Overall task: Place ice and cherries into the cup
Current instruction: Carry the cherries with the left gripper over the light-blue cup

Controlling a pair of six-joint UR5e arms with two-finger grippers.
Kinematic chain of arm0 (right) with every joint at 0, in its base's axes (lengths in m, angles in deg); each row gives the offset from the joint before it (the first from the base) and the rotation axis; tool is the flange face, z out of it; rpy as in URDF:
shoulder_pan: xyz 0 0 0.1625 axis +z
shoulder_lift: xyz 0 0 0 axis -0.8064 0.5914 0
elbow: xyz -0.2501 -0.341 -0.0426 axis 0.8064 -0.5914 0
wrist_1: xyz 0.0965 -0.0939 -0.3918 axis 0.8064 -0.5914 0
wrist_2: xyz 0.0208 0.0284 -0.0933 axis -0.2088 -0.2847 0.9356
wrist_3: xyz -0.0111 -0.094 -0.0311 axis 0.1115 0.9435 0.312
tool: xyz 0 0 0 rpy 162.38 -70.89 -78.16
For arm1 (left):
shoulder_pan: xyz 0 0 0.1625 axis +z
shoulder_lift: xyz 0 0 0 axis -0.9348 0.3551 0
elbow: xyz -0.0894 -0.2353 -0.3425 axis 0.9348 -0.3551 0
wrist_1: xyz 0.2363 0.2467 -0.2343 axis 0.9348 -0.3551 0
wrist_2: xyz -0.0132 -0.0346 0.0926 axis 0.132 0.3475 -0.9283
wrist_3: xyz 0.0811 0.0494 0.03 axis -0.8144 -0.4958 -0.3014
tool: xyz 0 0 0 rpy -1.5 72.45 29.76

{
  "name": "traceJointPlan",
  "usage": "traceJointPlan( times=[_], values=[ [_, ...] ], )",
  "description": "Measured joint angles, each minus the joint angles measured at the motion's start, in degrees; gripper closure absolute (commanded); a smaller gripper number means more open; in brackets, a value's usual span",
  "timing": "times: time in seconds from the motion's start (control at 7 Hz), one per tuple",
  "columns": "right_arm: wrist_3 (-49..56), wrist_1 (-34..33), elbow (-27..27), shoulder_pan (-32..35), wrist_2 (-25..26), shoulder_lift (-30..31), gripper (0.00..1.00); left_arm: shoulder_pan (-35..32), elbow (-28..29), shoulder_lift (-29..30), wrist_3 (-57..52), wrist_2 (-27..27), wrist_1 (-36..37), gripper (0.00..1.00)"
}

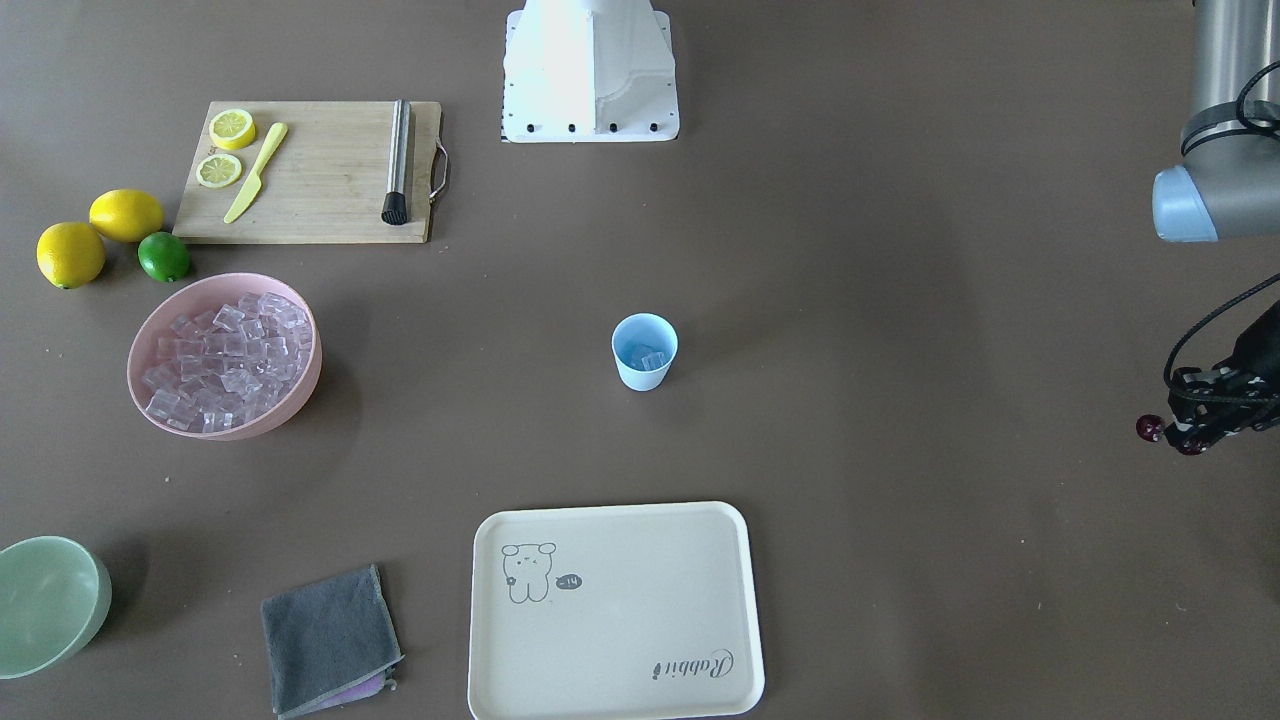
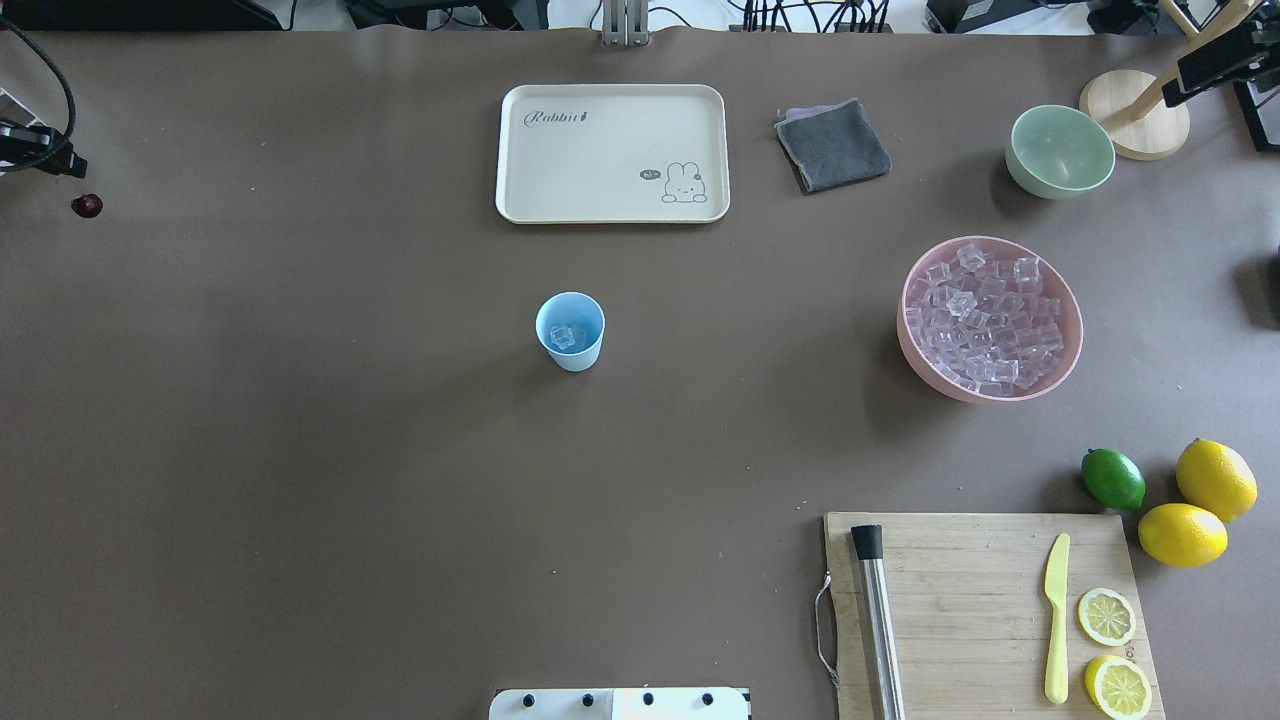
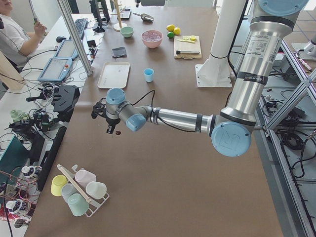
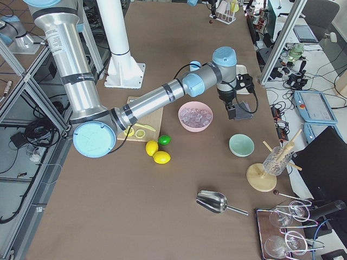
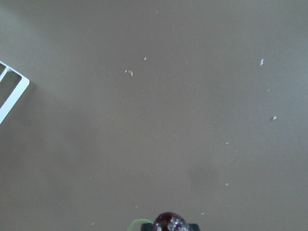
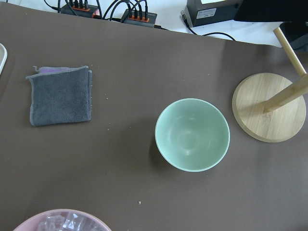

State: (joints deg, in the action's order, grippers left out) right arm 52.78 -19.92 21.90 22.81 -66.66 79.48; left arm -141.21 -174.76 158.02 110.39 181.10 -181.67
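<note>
Left jaws grip one of two cherries (image 5: pixel 171 223) at the desk's (image 2: pixel 300 450) left end, well apart from the cup; the second cherry (image 1: pixel 1150 428) is just beside them. Right jaws show only in a side view, near the pink bowl, so I cannot tell whether they are open or closed.

Nearest the robot, one wooden board (image 2: pixel 960 600) carries one metal rod (image 2: pixel 878 620), one yellow knife (image 2: pixel 1056 620) and two lemon halves (image 2: pixel 1106 616). Just beyond it are two whole lemons (image 2: pixel 1216 478) and one lime (image 2: pixel 1113 478).

Further out, one pink bowl (image 2: pixel 960 392) holds many ice cubes (image 2: pixel 985 325). The single blue cup (image 2: pixel 570 332) stands mid-desk with a few cubes inside.

Farthest are one tray (image 2: pixel 600 150) printed "Rabbit", one grey cloth (image 2: pixel 832 146) and one green bowl (image 2: pixel 1060 155).
</note>
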Motion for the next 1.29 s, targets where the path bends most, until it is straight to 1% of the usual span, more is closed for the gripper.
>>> traceJointPlan(
  times=[0.29,0.43,0.57,0.71,0.86,1.0,1.29],
  values=[
    [-0.4,0.0,0.0,-1.0,-0.4,-0.3,0.00,-0.1,-11.1,0.7,12.7,0.2,0.5,1.00],
    [-0.5,-0.1,-0.1,-1.4,-0.5,-0.7,0.00,0.7,-14.5,2.3,18.4,0.2,0.5,1.00],
    [-0.6,-0.2,-0.1,-1.7,-0.6,-1.0,0.00,2.8,-16.2,4.6,22.5,-0.1,0.4,1.00],
    [-0.6,-0.2,-0.2,-1.7,-0.6,-1.1,0.00,5.3,-16.8,7.1,25.4,-0.5,0.4,1.00],
    [-0.6,-0.2,-0.3,-1.7,-0.6,-1.1,0.00,8.8,-16.9,9.5,27.9,-2.4,0.3,1.00],
    [-0.7,-0.2,-0.4,-1.7,-0.5,-1.0,0.00,13.3,-16.9,11.5,30.0,-6.6,0.2,1.00],
    [-0.8,-0.2,-0.6,-1.7,-0.4,-0.5,0.00,23.8,-16.8,14.5,33.3,-17.9,-0.1,1.00]
  ],
)
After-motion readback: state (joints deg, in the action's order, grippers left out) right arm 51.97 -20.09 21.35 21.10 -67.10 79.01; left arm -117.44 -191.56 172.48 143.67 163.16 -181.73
